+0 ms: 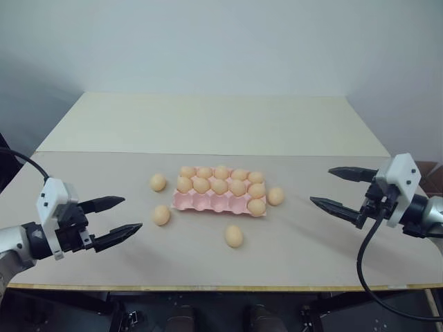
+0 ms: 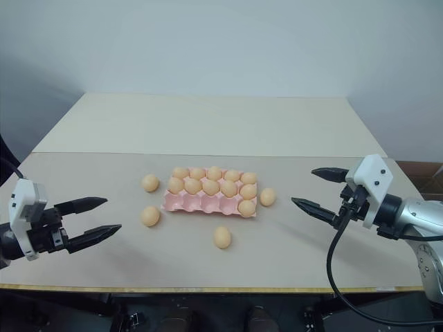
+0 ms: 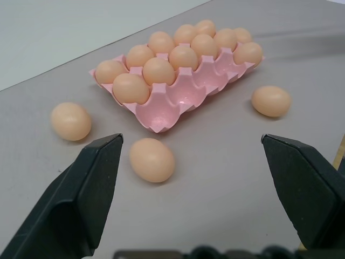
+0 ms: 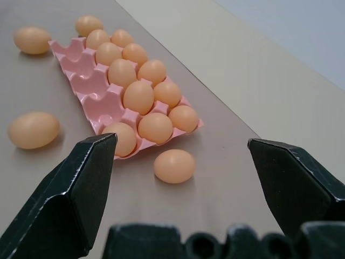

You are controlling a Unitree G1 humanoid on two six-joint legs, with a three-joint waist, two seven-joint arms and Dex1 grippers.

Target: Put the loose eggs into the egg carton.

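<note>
Left tool (image 1: 116, 220) and right tool (image 1: 338, 189) both spread wide and empty in the eye view, flanking the egg carton (image 1: 208, 202) mid-bench, four loose eggs (image 1: 234, 236) lying round it. From the left wrist, risk of nudging the near egg (image 3: 152, 159) into a roll; from the right wrist, of bumping the seated corner egg (image 4: 121, 138) while taking its neighbour (image 4: 174, 165).

One egg carton (image 1: 208, 202) sits on one table (image 1: 208, 124). It has fifteen cups, three rows of five. Eleven eggs fill cups: five in the far row, five in the middle row, and one in the near row (the cup at the robot's right end (image 1: 256, 207)). Four near-row cups stand empty. Four loose eggs lie on the table: two off the carton's left end (image 1: 158, 182) (image 1: 161, 215), one in front (image 1: 233, 236), and one just beside the right end (image 1: 275, 196). That makes fifteen eggs.
</note>
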